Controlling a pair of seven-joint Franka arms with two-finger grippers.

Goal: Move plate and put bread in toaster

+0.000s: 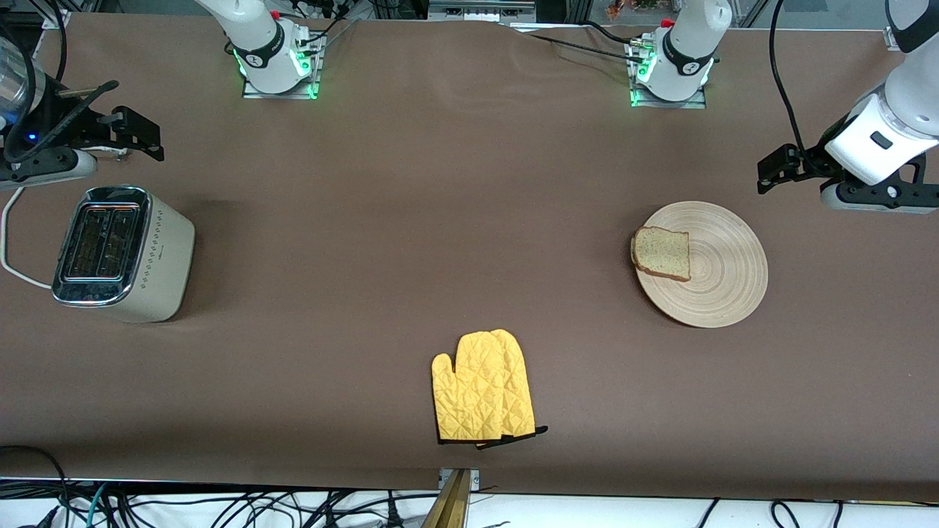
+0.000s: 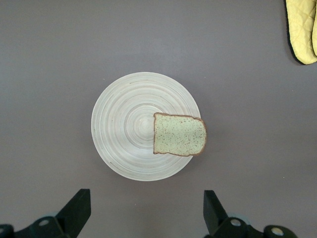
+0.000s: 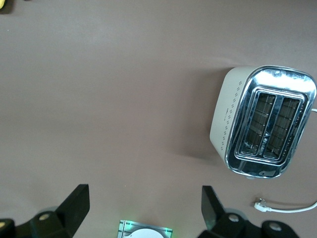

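Observation:
The round wooden plate [image 1: 726, 286] lies toward the left arm's end of the table. The bread [image 1: 662, 253] lies on its rim on the side toward the right arm's end and overhangs the edge slightly. Both show in the left wrist view, plate [image 2: 124, 124] and bread [image 2: 179, 135]. My left gripper [image 1: 777, 170] is open and empty, up in the air beside the plate [image 2: 146, 208]. The cream toaster [image 1: 121, 253] stands at the right arm's end, slots up and empty [image 3: 265, 121]. My right gripper [image 1: 139, 133] is open and empty, up above the table near the toaster [image 3: 143, 203].
A yellow oven mitt [image 1: 480, 389] lies near the table's front edge, midway between the ends; it also shows in the left wrist view [image 2: 303, 29]. The toaster's white cord [image 1: 11, 242] trails toward the table's end. The arm bases [image 1: 275, 66] stand along the table's back edge.

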